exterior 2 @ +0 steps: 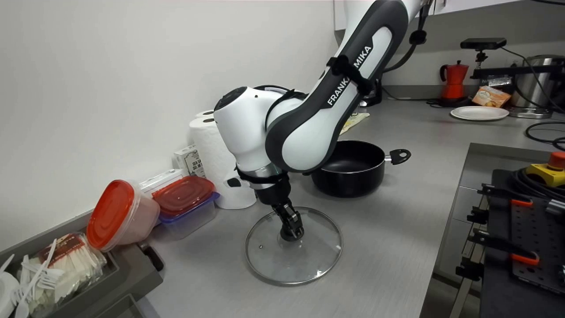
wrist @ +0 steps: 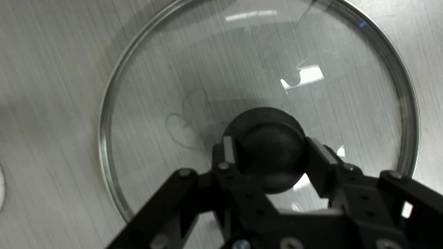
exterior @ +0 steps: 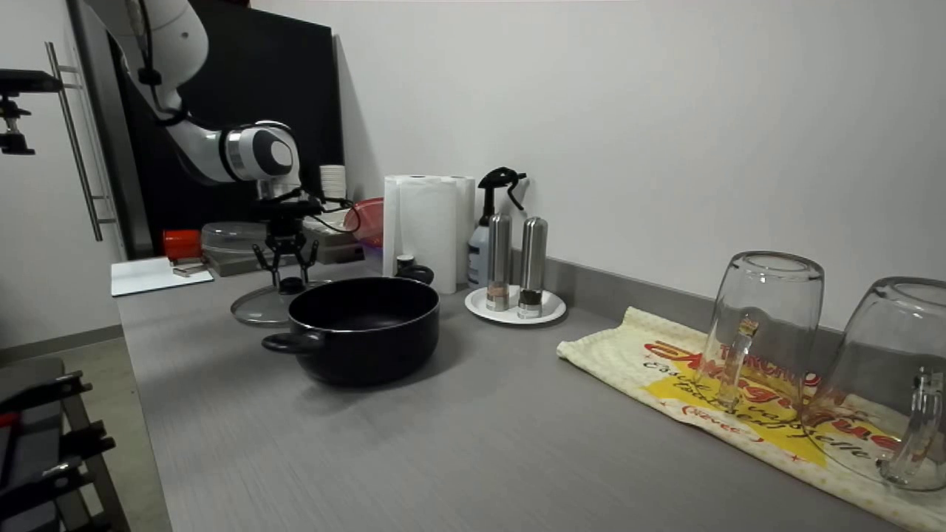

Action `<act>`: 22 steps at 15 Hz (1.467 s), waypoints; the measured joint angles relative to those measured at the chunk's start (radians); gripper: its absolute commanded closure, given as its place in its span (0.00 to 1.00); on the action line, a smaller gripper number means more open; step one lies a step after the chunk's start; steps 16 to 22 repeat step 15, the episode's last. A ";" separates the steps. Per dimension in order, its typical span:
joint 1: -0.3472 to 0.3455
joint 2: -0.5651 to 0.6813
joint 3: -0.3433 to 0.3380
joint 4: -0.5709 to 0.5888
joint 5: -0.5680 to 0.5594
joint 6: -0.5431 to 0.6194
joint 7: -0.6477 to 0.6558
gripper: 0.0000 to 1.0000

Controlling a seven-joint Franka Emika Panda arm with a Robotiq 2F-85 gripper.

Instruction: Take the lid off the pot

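Observation:
The lid is clear glass with a metal rim and a black knob. It lies on the grey counter beside the pot in both exterior views (exterior: 253, 308) (exterior 2: 287, 263) and fills much of the wrist view (wrist: 166, 72). I cannot tell if its whole rim touches the counter. My gripper (exterior: 291, 281) (exterior 2: 292, 229) points down with its fingers on both sides of the knob (wrist: 266, 116). In the wrist view the gripper (wrist: 270, 141) looks shut on it. The black pot (exterior: 362, 343) (exterior 2: 348, 183) stands uncovered, its inside visible.
Paper towel rolls (exterior: 425, 229), a spray bottle (exterior: 479, 251) and two mills on a white plate (exterior: 477, 303) stand along the wall. Two glass mugs (exterior: 768, 318) sit on a cloth (exterior: 628, 343). Plastic containers (exterior 2: 128, 216) and a cutlery tray (exterior 2: 132, 274) are near the lid.

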 measured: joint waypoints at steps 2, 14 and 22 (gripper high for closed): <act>0.000 0.000 0.000 0.000 0.000 0.000 0.000 0.50; -0.001 0.000 0.000 -0.001 0.000 0.000 0.001 0.25; -0.001 0.000 0.000 -0.001 0.000 0.000 0.001 0.25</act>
